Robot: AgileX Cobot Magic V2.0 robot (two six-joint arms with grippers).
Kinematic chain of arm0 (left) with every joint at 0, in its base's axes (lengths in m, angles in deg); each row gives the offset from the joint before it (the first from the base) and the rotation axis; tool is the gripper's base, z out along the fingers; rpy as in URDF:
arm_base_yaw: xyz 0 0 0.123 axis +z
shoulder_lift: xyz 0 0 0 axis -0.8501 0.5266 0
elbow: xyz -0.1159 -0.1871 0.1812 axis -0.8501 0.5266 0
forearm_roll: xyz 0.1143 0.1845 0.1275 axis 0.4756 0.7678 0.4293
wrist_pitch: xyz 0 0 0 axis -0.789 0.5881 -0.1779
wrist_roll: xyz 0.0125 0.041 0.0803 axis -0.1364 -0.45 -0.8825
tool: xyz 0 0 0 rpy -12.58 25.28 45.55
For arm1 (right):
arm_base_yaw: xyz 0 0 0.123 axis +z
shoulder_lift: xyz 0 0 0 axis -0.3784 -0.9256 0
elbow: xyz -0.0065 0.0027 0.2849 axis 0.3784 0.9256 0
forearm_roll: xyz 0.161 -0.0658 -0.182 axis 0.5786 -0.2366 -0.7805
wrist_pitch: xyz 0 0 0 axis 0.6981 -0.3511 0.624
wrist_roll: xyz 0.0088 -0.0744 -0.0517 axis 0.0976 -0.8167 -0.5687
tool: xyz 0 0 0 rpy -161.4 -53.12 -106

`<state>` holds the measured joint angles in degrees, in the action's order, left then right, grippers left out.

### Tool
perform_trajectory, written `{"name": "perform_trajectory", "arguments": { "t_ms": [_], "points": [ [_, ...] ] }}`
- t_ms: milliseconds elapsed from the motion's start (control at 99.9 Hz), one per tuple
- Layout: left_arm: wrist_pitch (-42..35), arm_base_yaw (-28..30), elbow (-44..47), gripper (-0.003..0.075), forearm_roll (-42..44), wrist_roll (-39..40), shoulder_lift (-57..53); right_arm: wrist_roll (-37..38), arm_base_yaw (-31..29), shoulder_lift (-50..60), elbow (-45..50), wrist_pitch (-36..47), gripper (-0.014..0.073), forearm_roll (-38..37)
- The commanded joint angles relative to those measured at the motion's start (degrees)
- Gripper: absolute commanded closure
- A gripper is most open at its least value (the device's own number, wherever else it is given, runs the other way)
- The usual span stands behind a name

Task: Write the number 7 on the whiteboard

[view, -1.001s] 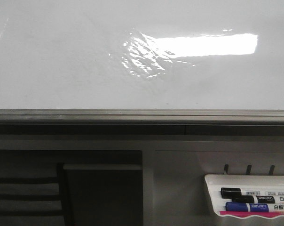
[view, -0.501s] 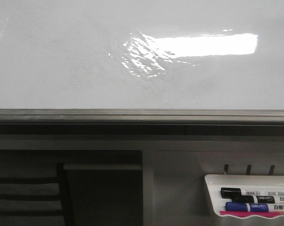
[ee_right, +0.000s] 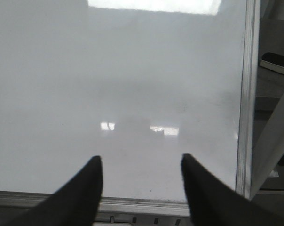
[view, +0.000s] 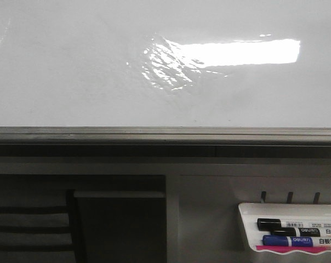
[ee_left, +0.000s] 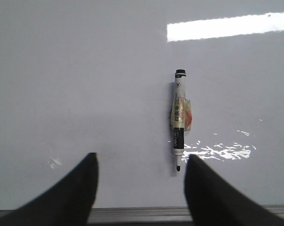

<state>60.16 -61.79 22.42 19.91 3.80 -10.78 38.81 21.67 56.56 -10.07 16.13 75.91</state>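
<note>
The whiteboard fills the far half of the front view, glossy white with a bright glare and a grey edge rail. No number 7 shows on it. In the left wrist view an uncapped black-and-white marker lies on the whiteboard, its tip toward the fingers. My left gripper is open and empty, the marker tip just inside its right finger. My right gripper is open and empty above the whiteboard near its rail. Neither gripper shows in the front view.
A small white marker tray at the front right holds two black markers and a blue marker. A dark slotted panel is at the front left. The board's right rail shows in the right wrist view.
</note>
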Motion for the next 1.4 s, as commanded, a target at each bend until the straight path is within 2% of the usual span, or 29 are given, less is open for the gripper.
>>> {"name": "perform_trajectory", "arguments": {
  "t_ms": [0,50,611,731,841,951,1392],
  "points": [
    [-4.71,0.14,-2.03,0.0175,0.28,0.04,0.96,-0.47,-0.22,-0.85,-2.02,3.85,0.0088,-1.41],
    [-4.71,0.14,-2.03,0.0174,0.28,0.04,0.96,-0.47,-0.22,-0.85,-2.02,3.85,0.0067,-1.41],
    [-5.84,0.14,-2.03,0.0175,-0.37,0.04,1.06,-0.47,-0.22,-0.85,-2.02,3.85,0.0067,-1.41],
    [-5.82,-2.27,-2.03,0.0175,-0.37,0.04,3.1,-0.47,-0.22,-0.85,-2.02,4.08,0.0067,-1.41],
    [-5.97,-6.42,-2.03,0.0175,1.72,0.04,8.21,-0.47,-0.22,-0.85,-2.02,4.19,0.0067,-1.41],
    [-6.65,-8.16,-2.26,0.0175,1.89,0.04,13.87,-0.47,-0.22,-0.85,-2.02,4.19,0.0067,-1.41],
    [-6.57,-8.13,-13.4,0.0175,-1.57,0.04,38.87,-0.47,-0.22,-0.85,-2.02,4.19,0.0067,-1.41]
  ]
}}
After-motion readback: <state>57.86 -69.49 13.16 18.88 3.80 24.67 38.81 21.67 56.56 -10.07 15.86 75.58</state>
